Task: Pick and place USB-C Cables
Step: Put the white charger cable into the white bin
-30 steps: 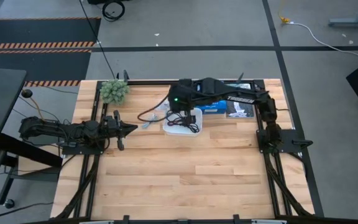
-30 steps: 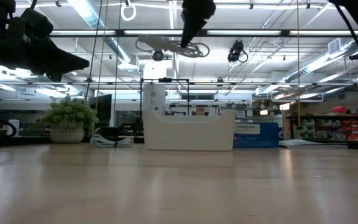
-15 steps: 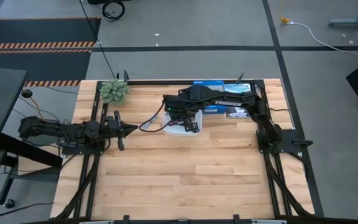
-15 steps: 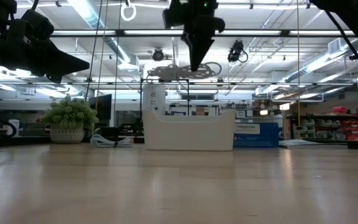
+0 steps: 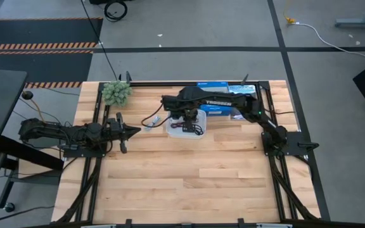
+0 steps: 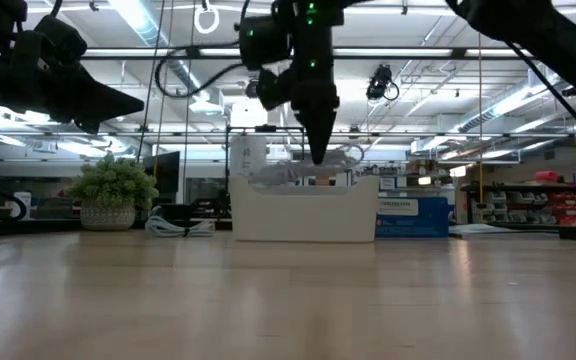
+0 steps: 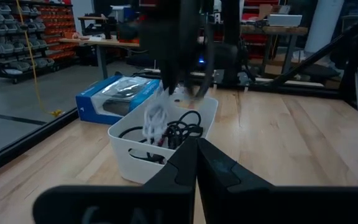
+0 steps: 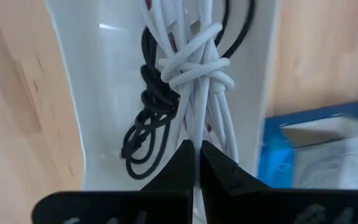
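Observation:
My right gripper point(image 8: 196, 146) stands over the white tray point(image 5: 185, 132), pointing down, shut on the white USB-C cable point(image 8: 197, 74), a bundle tied with a wrap around its middle. In the low view the bundle point(image 6: 303, 172) sits at the tray's rim point(image 6: 303, 182). A black cable point(image 8: 145, 134) lies coiled on the tray floor, and a dark red one point(image 8: 146, 5) shows behind the white strands. Another thin cable point(image 5: 149, 120) lies on the table left of the tray. My left gripper point(image 7: 196, 148) waits shut at the table's left, above the wood. My right gripper pinches the white cable's strands near one end of the bundle point(image 8: 194, 127) between its two fingers, coming from above and pointing down. The bundle hangs below the fingers, running along them, with its lower part inside the tray above the black cable.
A blue box point(image 5: 224, 107) lies just behind the tray toward the far edge. A small potted plant point(image 5: 116, 93) stands at the far left corner. Bare wood spreads across the near half of the table point(image 5: 189, 177).
My right gripper has come down toward the tray and shifted slightly toward the table's near edge, staying shut. The white cable has dropped with it from well above the tray to the rim, its lower part now inside.

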You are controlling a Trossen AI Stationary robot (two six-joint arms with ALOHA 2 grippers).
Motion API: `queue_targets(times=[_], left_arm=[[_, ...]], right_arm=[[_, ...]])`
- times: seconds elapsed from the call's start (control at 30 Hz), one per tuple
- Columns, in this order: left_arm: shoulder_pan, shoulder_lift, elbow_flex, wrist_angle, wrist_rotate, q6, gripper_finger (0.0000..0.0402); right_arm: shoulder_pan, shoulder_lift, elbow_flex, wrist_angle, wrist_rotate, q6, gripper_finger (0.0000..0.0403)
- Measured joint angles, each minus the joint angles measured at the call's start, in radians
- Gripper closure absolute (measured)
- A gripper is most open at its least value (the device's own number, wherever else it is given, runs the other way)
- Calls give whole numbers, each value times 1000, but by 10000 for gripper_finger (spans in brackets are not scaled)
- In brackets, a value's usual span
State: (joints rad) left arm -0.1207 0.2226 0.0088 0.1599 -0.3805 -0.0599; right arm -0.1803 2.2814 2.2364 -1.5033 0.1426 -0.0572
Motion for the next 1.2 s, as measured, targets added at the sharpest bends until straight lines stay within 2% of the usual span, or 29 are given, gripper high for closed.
queue_targets(times=[0.17,0.63,1.0,1.2], left_arm=[[0,0,0,0,0,0,388],[0,0,0,0,0,0,388],[0,0,0,0,0,0,388],[0,0,0,0,0,0,388]], right_arm=[[-26,61,0,-10,-65,6,392],[-42,152,2,11,-87,9,386],[-57,155,0,8,-98,29,293],[-59,110,-1,-11,-97,30,263]])
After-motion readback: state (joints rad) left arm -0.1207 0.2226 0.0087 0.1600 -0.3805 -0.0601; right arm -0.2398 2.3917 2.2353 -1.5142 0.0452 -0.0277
